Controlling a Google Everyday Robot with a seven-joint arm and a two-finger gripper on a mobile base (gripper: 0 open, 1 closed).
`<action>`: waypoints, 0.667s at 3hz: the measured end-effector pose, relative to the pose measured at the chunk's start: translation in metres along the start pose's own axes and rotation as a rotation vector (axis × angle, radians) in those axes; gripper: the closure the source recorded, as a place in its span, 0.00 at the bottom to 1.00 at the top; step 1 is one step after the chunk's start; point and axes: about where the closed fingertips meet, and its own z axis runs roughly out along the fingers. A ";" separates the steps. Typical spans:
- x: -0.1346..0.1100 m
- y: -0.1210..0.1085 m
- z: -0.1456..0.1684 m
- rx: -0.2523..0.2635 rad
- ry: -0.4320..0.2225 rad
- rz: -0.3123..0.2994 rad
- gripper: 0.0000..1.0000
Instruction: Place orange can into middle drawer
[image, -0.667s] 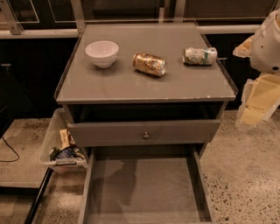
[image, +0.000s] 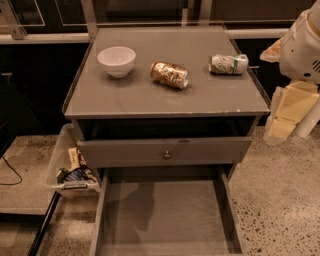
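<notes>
The orange can (image: 170, 75) lies on its side near the middle of the grey cabinet top (image: 165, 100), dented, with its label showing. The middle drawer (image: 165, 215) is pulled out wide open at the bottom of the view, and its flat grey floor is bare. My arm's white housing (image: 302, 45) is at the right edge of the view. Below it hangs the cream-coloured gripper (image: 286, 115), beside the cabinet's right side and well to the right of the can. It holds nothing that I can see.
A white bowl (image: 116, 60) stands on the top at the left. A pale green-and-white can (image: 228, 64) lies at the right rear. A drawer with a small round knob (image: 167, 154) sits slightly open above the middle drawer. A clear bin of packets (image: 72, 167) stands on the floor at the left.
</notes>
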 end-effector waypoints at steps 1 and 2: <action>-0.005 -0.024 0.014 -0.006 -0.033 -0.024 0.00; -0.007 -0.069 0.039 0.002 -0.068 -0.028 0.00</action>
